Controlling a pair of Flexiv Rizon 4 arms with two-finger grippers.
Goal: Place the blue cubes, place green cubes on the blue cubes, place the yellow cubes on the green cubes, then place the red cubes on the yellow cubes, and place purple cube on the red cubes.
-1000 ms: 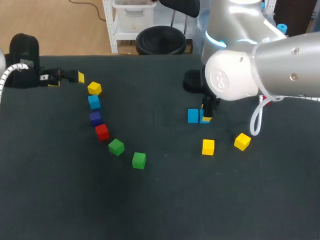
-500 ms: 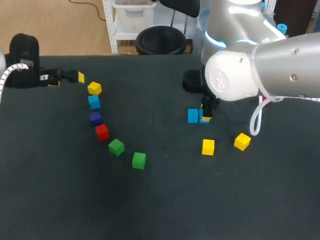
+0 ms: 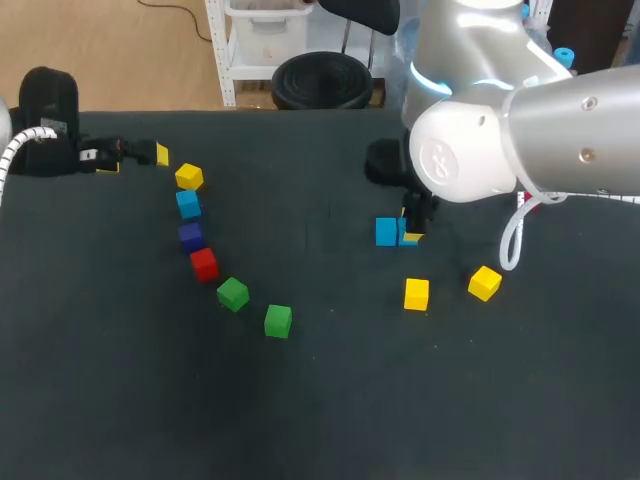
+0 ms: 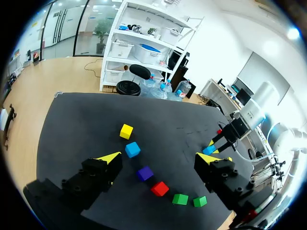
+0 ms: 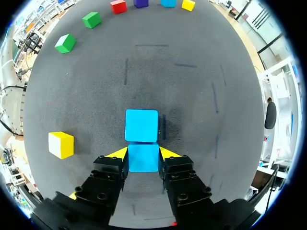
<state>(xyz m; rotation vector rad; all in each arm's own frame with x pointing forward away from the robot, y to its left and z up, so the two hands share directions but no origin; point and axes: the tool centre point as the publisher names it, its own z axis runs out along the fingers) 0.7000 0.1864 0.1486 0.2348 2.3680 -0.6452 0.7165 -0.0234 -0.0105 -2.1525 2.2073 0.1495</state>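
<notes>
1. The right gripper [image 5: 143,154] is pinching a blue cube [image 5: 143,162] against the second blue cube [image 5: 141,125] on the table [image 5: 192,86], probably forming the base.
2. The left gripper [image 4: 160,160] is hovering spread, well apart.

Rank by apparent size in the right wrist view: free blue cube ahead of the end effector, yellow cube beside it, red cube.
1. Blue cube
2. Yellow cube
3. Red cube
Nearness to the camera drives this; true sizes may match.
</notes>
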